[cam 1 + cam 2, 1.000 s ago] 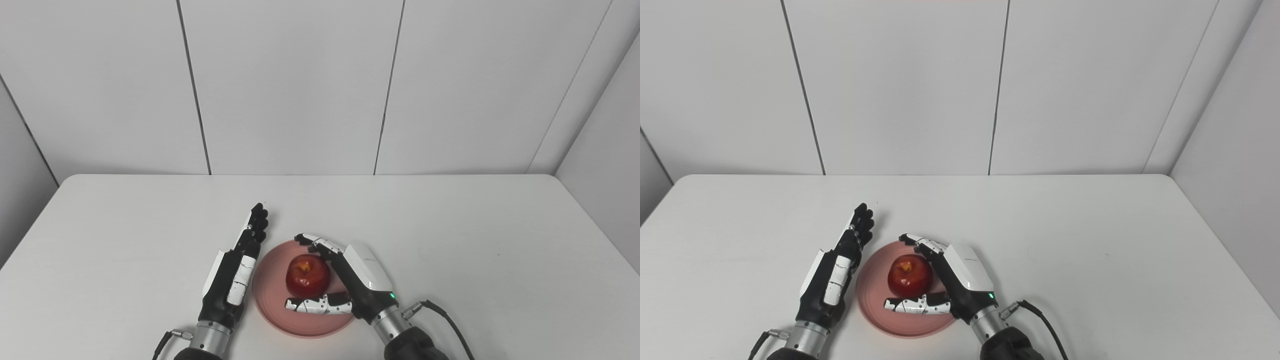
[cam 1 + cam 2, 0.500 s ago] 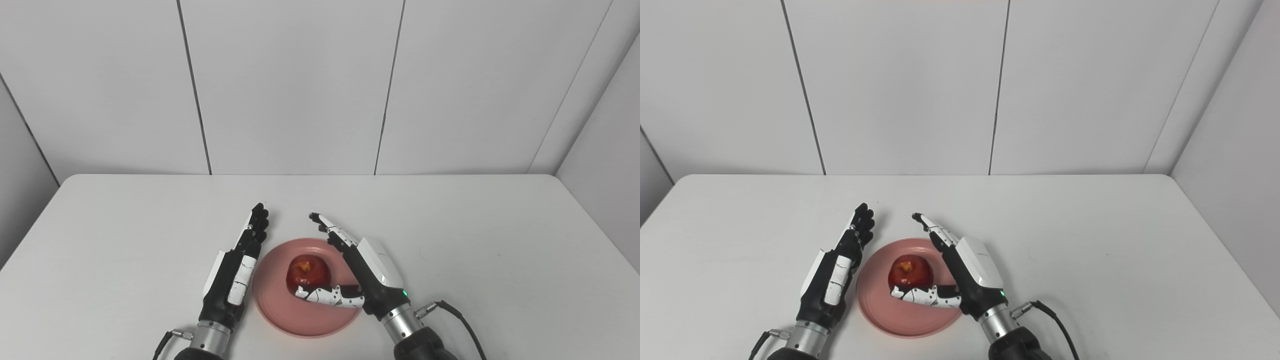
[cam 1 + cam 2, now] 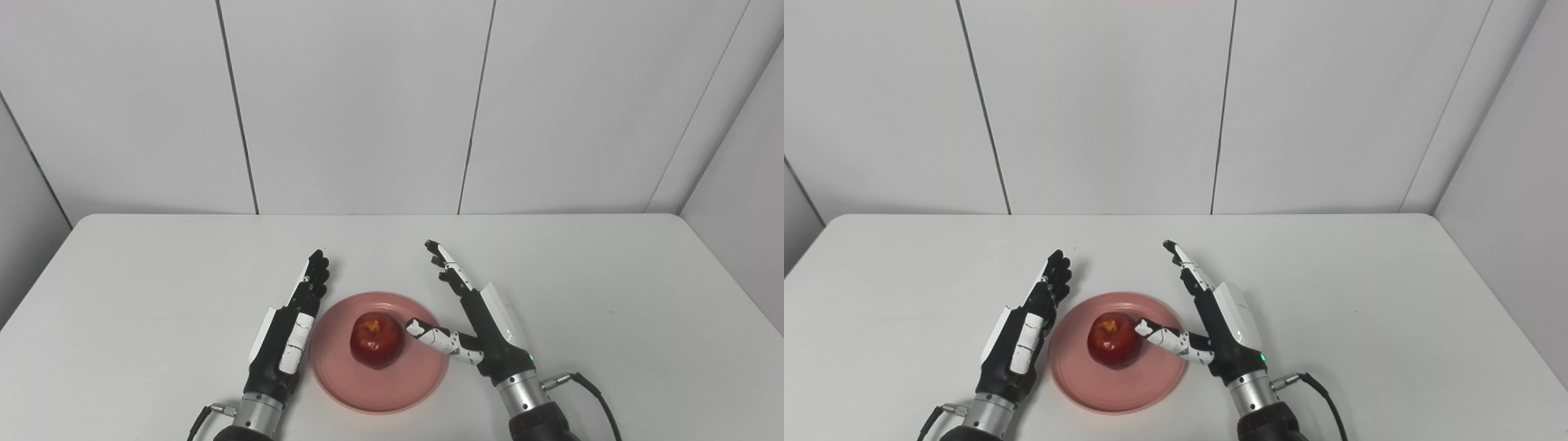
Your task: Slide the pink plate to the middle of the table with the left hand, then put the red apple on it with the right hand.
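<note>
The red apple [image 3: 376,340] rests upright on the pink plate [image 3: 367,392] near the table's front middle. My right hand [image 3: 481,324] stands open just right of the plate, fingers stretched up and away, thumb reaching toward the apple with a small gap or light contact. Along the plate's left rim my left hand [image 3: 288,334] stands open on its edge, fingers pointing away, holding nothing. In the right eye view the apple [image 3: 1115,340] sits between the left hand [image 3: 1020,340] and the right hand [image 3: 1222,324].
The white table [image 3: 612,294] stretches wide on both sides and behind the plate, with grey wall panels at its back edge. A black cable [image 3: 588,392] trails from the right wrist.
The right hand has let go of the apple, spread its fingers and drawn back to the right off the plate. Apple, plate and left hand stay where they were.
</note>
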Robot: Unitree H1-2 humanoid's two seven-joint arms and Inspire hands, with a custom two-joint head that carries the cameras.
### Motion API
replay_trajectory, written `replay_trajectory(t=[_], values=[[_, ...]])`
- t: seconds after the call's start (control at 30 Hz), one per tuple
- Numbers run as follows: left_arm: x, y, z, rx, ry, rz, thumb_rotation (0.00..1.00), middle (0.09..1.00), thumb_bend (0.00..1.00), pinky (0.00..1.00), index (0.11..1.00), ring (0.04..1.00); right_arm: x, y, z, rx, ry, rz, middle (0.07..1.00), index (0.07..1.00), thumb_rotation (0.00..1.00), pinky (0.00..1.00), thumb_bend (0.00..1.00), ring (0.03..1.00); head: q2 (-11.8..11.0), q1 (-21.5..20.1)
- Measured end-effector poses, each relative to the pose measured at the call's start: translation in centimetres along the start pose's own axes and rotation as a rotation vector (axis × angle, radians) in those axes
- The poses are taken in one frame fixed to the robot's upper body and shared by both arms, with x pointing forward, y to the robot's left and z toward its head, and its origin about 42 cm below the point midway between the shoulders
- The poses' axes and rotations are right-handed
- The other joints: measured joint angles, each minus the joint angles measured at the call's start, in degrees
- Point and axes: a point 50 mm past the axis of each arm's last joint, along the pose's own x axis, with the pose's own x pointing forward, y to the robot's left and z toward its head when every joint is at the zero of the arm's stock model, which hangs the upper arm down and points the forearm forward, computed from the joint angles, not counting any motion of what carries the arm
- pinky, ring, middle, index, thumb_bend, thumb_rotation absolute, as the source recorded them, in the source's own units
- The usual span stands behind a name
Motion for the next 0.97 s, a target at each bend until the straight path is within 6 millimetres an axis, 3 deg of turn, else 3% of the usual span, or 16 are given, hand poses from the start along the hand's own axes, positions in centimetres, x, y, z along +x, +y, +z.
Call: replay_trajectory(t=[0.2,0.63,0.97], values=[[0.0,0.0,0.0,0.001,0.0,0.001,1.0,1.0,0.86,1.0,1.0,1.0,-0.6,-0.8,-0.9,0.056,0.034,-0.012,0.947,0.947,1.0,0.89,0.64,0.934,-0.1,0.1],[-0.1,0.3,-0.1,-0.005,0.013,-0.001,1.0,1.0,0.84,1.0,1.0,1.0,-2.7,-1.0,-3.5,0.232,0.164,-0.076,0.958,0.953,1.0,0.93,0.7,0.946,-0.4,-0.3],[-0.1,0.9,-0.2,-0.005,0.045,-0.004,1.0,1.0,0.85,1.0,1.0,1.0,-2.5,-0.7,-3.4,0.268,0.172,-0.109,0.983,0.981,1.0,0.96,0.67,0.971,0.4,0.0]])
